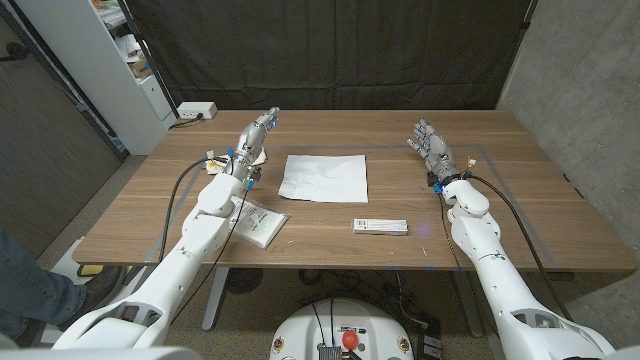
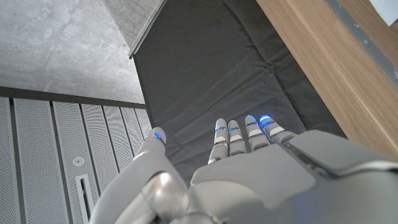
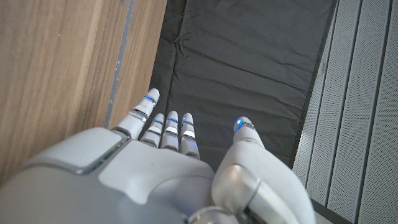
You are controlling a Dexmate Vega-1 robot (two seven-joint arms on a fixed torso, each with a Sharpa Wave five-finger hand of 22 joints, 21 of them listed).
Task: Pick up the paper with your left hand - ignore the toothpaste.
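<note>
White square paper sheet [image 1: 324, 177] lies mid-counter [image 1: 540, 215], white toothpaste box [image 1: 380, 226] nearer; left hand [image 1: 254, 137] and right hand [image 1: 430, 144] released, flanking.

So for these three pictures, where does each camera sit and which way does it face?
Head view: on the robot's head, looking down over both arms at the wooden table, the paper and the toothpaste box.
Left wrist view: on the left wrist, looking along the left hand toward the dark curtain.
Right wrist view: on the right wrist, looking along the right hand.
Both wrist views share the curtain and the table's edge.
</note>
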